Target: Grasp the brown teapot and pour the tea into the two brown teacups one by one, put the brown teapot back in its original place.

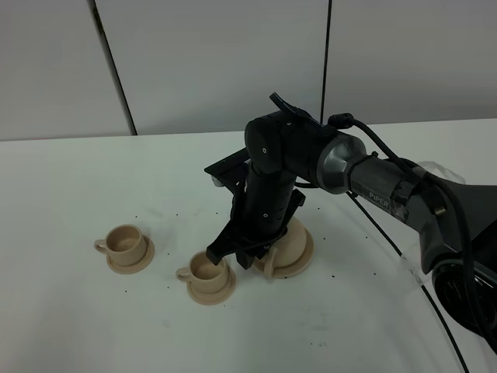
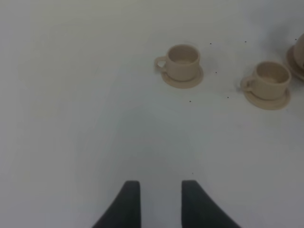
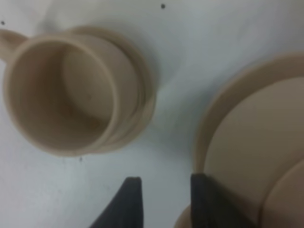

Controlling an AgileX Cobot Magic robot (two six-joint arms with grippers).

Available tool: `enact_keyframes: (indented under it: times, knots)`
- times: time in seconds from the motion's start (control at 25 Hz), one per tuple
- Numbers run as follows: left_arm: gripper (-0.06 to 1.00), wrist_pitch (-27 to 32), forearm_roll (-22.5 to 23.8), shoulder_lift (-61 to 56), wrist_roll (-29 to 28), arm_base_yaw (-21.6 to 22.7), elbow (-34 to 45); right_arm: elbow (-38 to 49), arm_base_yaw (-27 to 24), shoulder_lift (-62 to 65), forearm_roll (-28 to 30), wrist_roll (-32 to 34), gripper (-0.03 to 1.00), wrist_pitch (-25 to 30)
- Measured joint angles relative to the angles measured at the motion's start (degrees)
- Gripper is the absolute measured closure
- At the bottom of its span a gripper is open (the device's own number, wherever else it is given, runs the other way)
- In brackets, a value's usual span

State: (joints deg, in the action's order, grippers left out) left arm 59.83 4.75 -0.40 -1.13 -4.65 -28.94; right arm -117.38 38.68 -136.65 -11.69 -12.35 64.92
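smooth squat tan ceramic teapot (image 1: 296,242) beside two round handled teacups (image 1: 128,242).

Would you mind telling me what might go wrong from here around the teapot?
1. The right gripper hangs close beside the nearer teacup; a swing could knock it over.
2. Its jaws stand apart, and a hold on the brown teapot cannot be confirmed; lifting might tip it or drag it off the large saucer.

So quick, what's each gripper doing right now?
Left gripper: open, holding nothing.
Right gripper: open, nothing between its tips, close beside the teapot.
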Motion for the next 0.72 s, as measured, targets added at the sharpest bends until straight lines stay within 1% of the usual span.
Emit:
enact_keyframes:
  times: [0.32, 0.56, 0.72]
  knots:
    - [0.66, 0.00, 0.00, 0.00, -0.06, 0.00, 0.00, 0.00, 0.00, 0.00, 0.46, 0.00, 0.72, 1.61]
    - [0.66, 0.00, 0.00, 0.00, -0.06, 0.00, 0.00, 0.00, 0.00, 0.00, 1.88, 0.00, 0.72, 3.90]
    - [0.66, 0.00, 0.00, 0.00, -0.06, 0.00, 0.00, 0.00, 0.00, 0.00, 2.48, 0.00, 0.72, 4.31]
